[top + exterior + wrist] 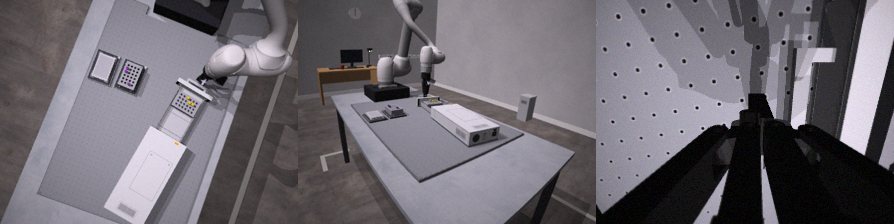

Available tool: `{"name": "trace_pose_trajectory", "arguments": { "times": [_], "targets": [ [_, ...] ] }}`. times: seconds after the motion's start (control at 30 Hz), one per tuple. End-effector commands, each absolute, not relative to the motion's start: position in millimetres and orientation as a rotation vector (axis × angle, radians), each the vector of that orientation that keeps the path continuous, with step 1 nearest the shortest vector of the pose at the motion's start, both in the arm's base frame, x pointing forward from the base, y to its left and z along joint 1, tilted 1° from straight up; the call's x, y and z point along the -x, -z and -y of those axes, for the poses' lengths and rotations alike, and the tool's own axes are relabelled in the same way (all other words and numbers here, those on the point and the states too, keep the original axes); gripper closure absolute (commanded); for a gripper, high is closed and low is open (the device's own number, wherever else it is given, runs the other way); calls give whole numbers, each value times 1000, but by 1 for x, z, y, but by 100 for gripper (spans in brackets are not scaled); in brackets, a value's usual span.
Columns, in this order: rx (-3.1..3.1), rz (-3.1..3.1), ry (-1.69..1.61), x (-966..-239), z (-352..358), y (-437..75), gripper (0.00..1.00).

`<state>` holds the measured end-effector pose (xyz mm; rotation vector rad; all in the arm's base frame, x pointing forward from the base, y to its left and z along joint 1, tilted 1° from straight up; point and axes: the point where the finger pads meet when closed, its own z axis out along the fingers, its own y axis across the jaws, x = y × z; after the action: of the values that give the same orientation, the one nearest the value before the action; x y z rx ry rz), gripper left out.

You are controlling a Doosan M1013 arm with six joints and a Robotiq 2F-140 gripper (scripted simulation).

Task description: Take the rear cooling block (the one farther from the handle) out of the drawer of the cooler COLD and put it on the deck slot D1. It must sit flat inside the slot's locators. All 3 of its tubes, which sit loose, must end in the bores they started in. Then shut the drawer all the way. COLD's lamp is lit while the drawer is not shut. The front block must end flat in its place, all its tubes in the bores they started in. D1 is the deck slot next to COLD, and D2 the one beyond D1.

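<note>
Rear block (130, 75) (394, 110), grey with three purple tubes, sits in slot D1 (137, 86) (402, 115). Front block (186, 104) (433, 103), three yellow tubes, occupies the open drawer (175, 124) (426, 107) of COLD (145, 174) (464, 123), lamp (176, 143) (451, 104) lit orange.

Two blocks (132, 76) (394, 111), three purple tubes (128, 84) (389, 105), three yellow tubes (188, 98) (434, 100), one cooler (141, 176) (464, 118) and one drawer (176, 123) (428, 98) share a table (54, 112) (506, 179), with two trays (138, 90) (403, 114) near one long edge.
</note>
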<state>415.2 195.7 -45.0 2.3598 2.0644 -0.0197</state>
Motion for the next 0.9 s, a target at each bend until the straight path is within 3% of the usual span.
{"name": "trace_pose_trajectory", "arguments": {
  "times": [0.0, 0.87],
  "targets": [
    [-2358, -2065, 22, -422, -194, 45, 90],
    [-2359, -2066, 23, -453, -189, 45, 90]
  ]
}}
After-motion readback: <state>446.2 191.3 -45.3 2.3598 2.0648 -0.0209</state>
